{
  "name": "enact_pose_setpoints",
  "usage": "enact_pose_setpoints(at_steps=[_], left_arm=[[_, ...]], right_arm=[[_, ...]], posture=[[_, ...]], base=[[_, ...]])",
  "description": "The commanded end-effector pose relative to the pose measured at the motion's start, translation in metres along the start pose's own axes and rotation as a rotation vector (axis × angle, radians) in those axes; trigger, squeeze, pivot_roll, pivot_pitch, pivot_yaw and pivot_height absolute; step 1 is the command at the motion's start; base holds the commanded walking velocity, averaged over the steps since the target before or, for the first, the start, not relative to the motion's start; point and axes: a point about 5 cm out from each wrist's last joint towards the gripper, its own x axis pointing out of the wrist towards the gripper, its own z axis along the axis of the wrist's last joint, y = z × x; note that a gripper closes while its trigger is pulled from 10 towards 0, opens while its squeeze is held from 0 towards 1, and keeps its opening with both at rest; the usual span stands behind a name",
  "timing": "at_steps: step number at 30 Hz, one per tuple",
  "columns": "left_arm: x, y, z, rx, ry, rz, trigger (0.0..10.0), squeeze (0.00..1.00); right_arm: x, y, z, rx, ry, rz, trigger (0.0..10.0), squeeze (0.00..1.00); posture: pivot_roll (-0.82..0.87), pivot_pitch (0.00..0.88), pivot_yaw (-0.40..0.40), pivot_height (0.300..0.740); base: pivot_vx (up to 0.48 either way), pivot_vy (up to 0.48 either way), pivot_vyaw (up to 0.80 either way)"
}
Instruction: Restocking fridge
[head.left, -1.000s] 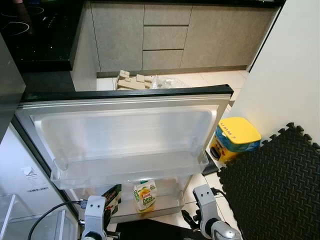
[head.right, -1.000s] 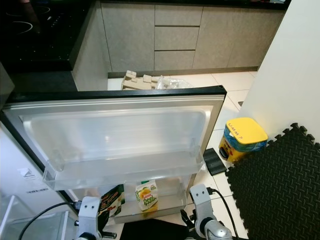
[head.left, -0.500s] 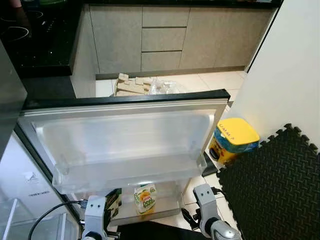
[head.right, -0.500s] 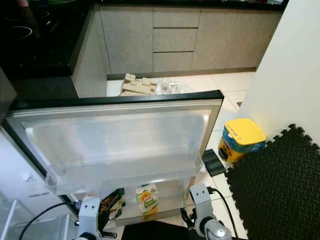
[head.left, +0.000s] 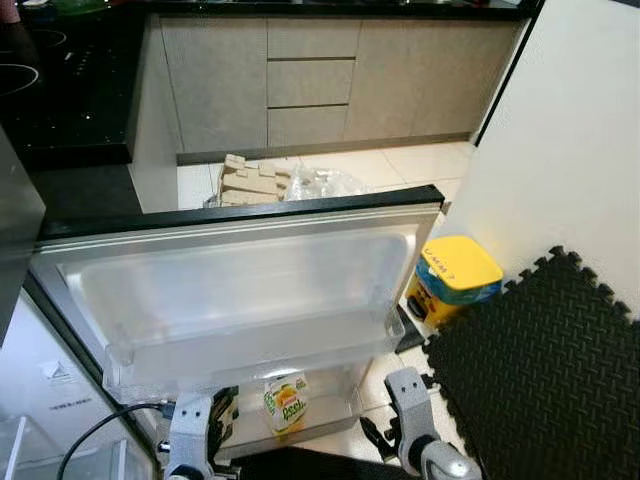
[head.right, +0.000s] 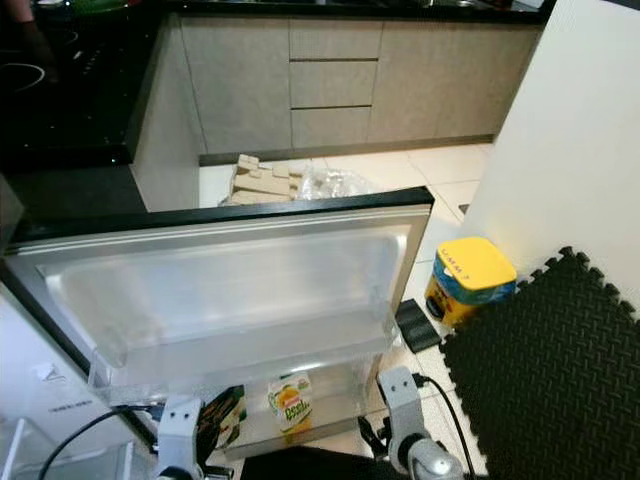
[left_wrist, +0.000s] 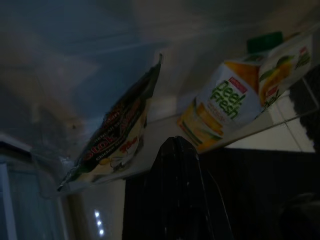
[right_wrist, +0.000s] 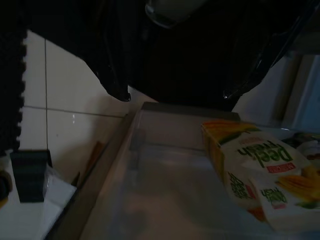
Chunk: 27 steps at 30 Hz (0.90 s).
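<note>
Nearest, the left gripper (left_wrist: 176, 150) is seen with its black fingers pressed together on nothing, while the right gripper (right_wrist: 172, 90) is held with fingers spread wide and bare. Just beyond, a juice carton (head.left: 286, 403) and a dark snack packet (left_wrist: 112, 135) are stood in the lower shelf (head.left: 335, 418) of the open fridge door (head.left: 240, 270). Farther off, a yellow-lidded tub (head.left: 453, 280) is set on the tiled floor (head.left: 400, 165) beside a black foam mat (head.left: 540, 380).

A white, orange and green juice carton (head.left: 285, 403) sits at lower centre, a yellow-lidded blue tub (head.left: 452, 279) at right beside a black interlocking-patterned mat (head.left: 540, 370).
</note>
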Motion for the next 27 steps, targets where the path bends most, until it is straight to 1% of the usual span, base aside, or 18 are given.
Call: enact_pose_setpoints(at_steps=[1,2,4,12,20,23,25,27], left_arm=[[0.000,-0.006,-0.001,-0.003,-0.006,-0.015,10.0,0.00],[0.000,-0.006,-0.001,-0.003,-0.006,-0.014,10.0,0.00],[0.001,-0.007,-0.001,-0.003,-0.008,-0.015,10.0,0.00],[0.001,-0.007,0.000,-0.006,-0.016,-0.013,10.0,0.00],[0.000,-0.008,0.000,-0.006,-0.023,-0.014,10.0,0.00],[0.000,-0.008,0.001,0.009,-0.029,-0.021,10.0,0.00],[-0.001,-0.008,0.001,0.020,-0.030,-0.028,10.0,0.00],[-0.001,-0.008,0.001,0.020,-0.030,-0.028,10.0,0.00]], right_arm=[[-0.001,-0.003,-0.001,0.008,-0.003,-0.020,10.0,0.00],[-0.002,-0.004,-0.001,0.002,-0.001,-0.030,10.0,0.00],[-0.002,-0.005,-0.001,0.024,-0.010,-0.040,10.0,0.00],[-0.003,-0.006,-0.002,0.011,0.001,-0.047,10.0,0.00],[-0.003,-0.005,-0.009,0.037,0.050,-0.052,10.0,0.00],[-0.005,-0.005,-0.013,0.041,0.065,-0.055,10.0,0.00],[-0.008,-0.006,-0.019,0.043,0.080,-0.061,10.0,0.00],[-0.008,-0.006,-0.019,0.043,0.080,-0.061,10.0,0.00]], posture=[[-0.06,0.024,-0.083,0.708],[-0.06,0.024,-0.083,0.713],[-0.06,0.025,-0.084,0.713],[-0.06,0.023,-0.085,0.713],[-0.06,0.023,-0.081,0.713],[-0.06,0.023,-0.079,0.713],[-0.06,0.023,-0.079,0.713],[-0.06,0.023,-0.079,0.713]], base=[[0.000,0.000,0.00],[0.000,0.000,0.00],[0.000,0.000,0.00],[0.000,0.000,0.00],[0.000,0.000,0.00],[0.000,0.000,0.00],[0.000,-0.317,0.00],[0.000,-0.345,0.00]])
